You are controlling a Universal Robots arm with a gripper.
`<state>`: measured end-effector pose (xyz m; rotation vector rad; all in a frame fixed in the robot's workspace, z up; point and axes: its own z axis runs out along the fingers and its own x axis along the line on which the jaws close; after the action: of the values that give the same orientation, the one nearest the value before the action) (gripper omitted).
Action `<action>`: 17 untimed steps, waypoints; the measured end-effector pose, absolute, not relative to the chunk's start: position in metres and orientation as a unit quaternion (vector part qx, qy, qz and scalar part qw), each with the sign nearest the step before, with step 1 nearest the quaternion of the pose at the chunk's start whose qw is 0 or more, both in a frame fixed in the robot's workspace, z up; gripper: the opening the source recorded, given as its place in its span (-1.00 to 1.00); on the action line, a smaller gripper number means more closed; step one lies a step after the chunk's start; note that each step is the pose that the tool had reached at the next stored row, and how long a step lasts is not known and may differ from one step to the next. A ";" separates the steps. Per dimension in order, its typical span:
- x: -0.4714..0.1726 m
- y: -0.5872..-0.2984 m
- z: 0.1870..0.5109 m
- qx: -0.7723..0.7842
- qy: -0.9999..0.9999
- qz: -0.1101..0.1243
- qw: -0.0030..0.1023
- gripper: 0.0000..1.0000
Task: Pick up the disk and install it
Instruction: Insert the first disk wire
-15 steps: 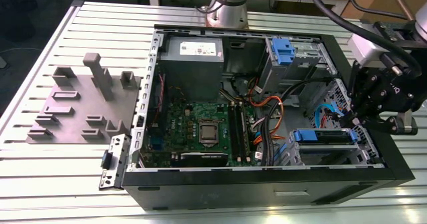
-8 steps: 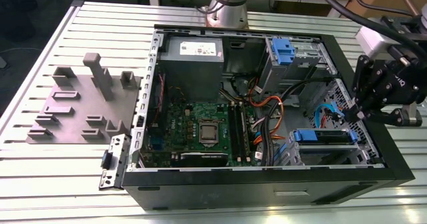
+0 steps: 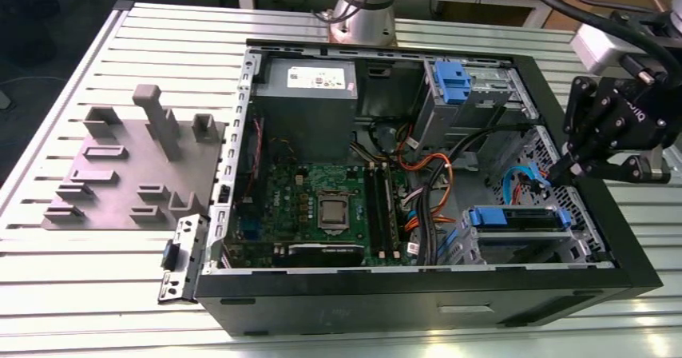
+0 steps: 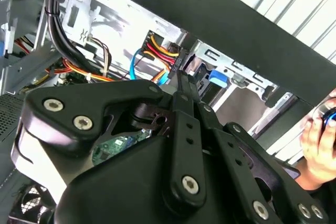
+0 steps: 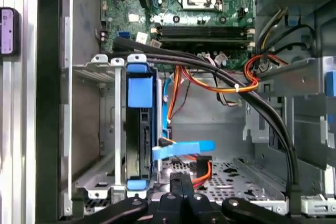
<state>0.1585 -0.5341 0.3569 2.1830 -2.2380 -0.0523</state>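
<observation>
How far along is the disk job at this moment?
Done, it seems: the disk stands inside the drive cage. In hand: nothing; the gripper is shut, empty and apart from the disk. Left: I cannot tell whether the disk is fully seated.

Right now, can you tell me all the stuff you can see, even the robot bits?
table: one, silver, slatted, under everything
computer case: one, black, open, on the table
disk: one, blue-framed, in a metal cage inside the case
latch: one, blue, on the other cage in the case
metal box: one, grey with a white label, inside the case
circuit board: one, green, on the case floor
cables: several, orange, red, black and blue, beside the board
block tray: one, grey, on the table at the exterior view's left
gripper: one, black, shut, empty, near the disk's cage
hand: one, beyond the case
</observation>
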 end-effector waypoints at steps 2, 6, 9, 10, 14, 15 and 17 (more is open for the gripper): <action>0.159 -0.534 0.357 0.698 -0.716 -0.017 0.008 -0.79; 0.161 -0.533 0.356 0.698 -0.716 -0.022 0.013 -0.79; 0.162 -0.530 0.356 0.695 -0.718 -0.029 0.020 -0.79; 0.163 -0.530 0.355 0.694 -0.719 -0.031 0.022 -0.79; 0.167 -0.529 0.354 0.694 -0.719 -0.034 0.027 -0.65; 0.168 -0.529 0.353 0.694 -0.719 -0.034 0.028 -0.65; 0.169 -0.529 0.353 0.693 -0.719 -0.034 0.031 -0.63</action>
<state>0.1686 -0.5285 0.3527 2.1371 -2.2162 -0.1060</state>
